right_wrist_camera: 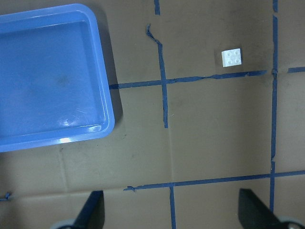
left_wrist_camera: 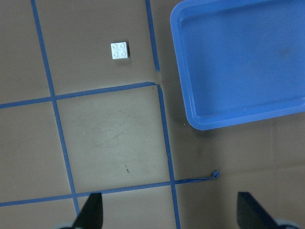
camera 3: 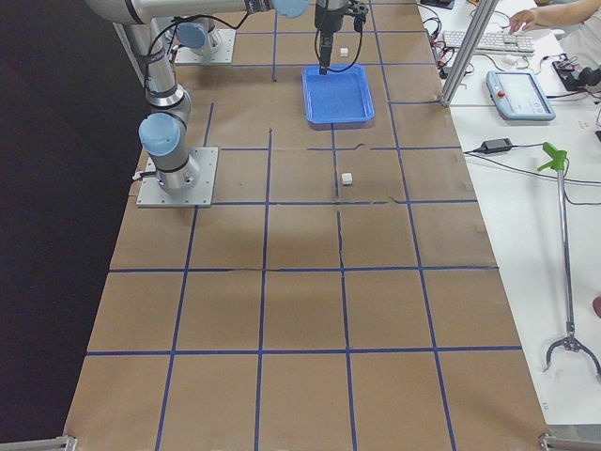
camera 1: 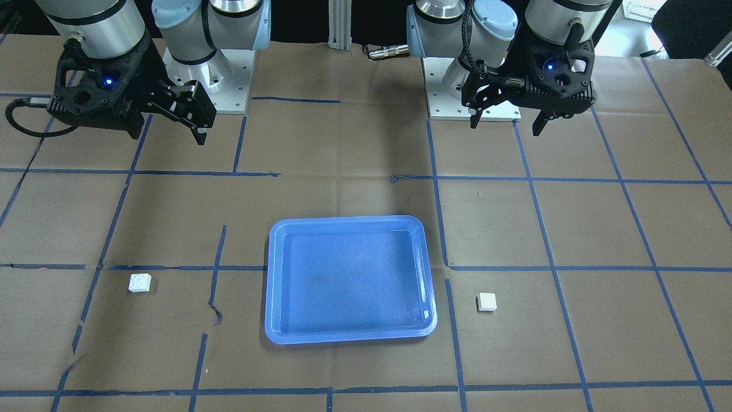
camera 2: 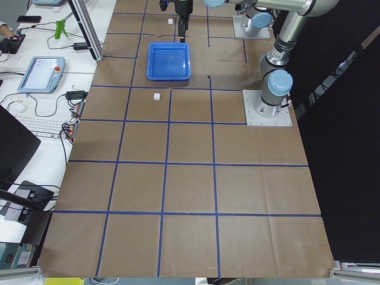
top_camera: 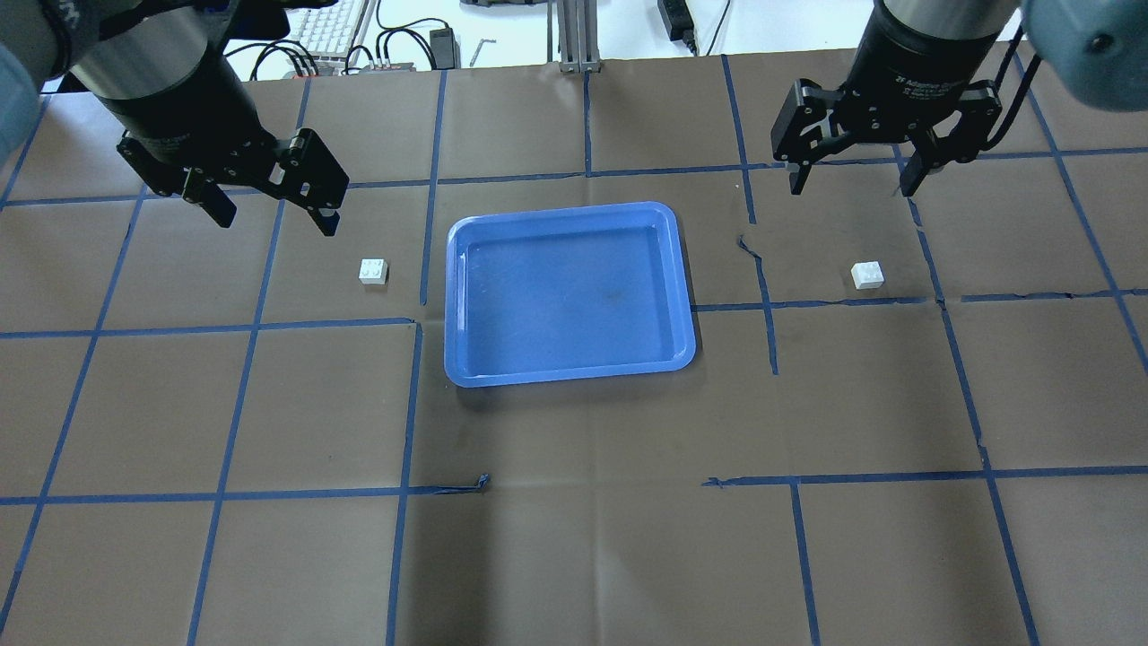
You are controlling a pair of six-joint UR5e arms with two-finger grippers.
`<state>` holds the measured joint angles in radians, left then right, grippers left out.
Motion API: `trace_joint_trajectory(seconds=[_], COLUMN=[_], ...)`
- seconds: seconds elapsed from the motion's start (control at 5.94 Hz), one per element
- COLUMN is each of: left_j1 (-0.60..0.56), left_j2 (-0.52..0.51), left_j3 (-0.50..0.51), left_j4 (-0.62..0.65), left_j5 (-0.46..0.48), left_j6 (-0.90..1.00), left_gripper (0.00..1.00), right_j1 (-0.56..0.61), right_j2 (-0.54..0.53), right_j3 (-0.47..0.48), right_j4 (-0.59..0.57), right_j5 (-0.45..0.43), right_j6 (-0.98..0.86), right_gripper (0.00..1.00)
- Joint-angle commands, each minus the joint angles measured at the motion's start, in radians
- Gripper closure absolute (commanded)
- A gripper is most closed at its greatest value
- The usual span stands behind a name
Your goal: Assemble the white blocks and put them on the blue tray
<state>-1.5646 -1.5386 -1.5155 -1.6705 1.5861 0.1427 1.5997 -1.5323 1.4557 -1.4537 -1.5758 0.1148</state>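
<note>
Nothing is grasped yet, so the step in hand looks like the very first one, the reach for a brick; the left gripper (top_camera: 274, 217) hovers above the paper-covered table (top_camera: 574, 556) with its fingers spread wide and nothing between them; the right gripper (top_camera: 851, 187) hangs likewise, spread and empty; the left white block (top_camera: 373, 271) lies studs up near the blue tray (top_camera: 570, 296) on the robot's left side, apart from its rim; the right white block (top_camera: 867, 274) lies studs up on the tray's other side, well apart from it; the two bricks are not joined and the tray holds nothing

In each wrist view the brick sits off toward the top of the picture, not between the fingertips; so the next move, as I judge it, calls for each gripper to slide across until it straddles its brick, square up to the flat sides, then descend and close; after that one brick must be lined up stud to socket over the other and pressed home

For room: the left brick has a blue tape line (top_camera: 430, 233) and the tray's raised rim on one side, so fingers closing along that side have less clearance, though bare paper lies on the others; the right brick has bare paper all round, with a tape line just beside it; the tray floor is wholly free for the set-down
</note>
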Motion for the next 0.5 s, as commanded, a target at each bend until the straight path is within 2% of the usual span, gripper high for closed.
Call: trace_joint_trajectory(seconds=[0.0,0.34], left_j1=[0.0,0.003], left_j2=[0.0,0.003], left_j3=[-0.002,0.0], left_j4=[0.0,0.011], left_j5=[0.0,-0.008], left_j6=[0.0,-0.002], left_gripper=[0.01,0.01], right_j1=[-0.004,-0.004], right_j2=[0.006,0.006], right_j3=[0.001,0.003], right_j4=[0.009,-0.004], right_j5=[-0.016,-0.016], right_j6=[-0.004,-0.006], right_gripper=[0.0,0.0])
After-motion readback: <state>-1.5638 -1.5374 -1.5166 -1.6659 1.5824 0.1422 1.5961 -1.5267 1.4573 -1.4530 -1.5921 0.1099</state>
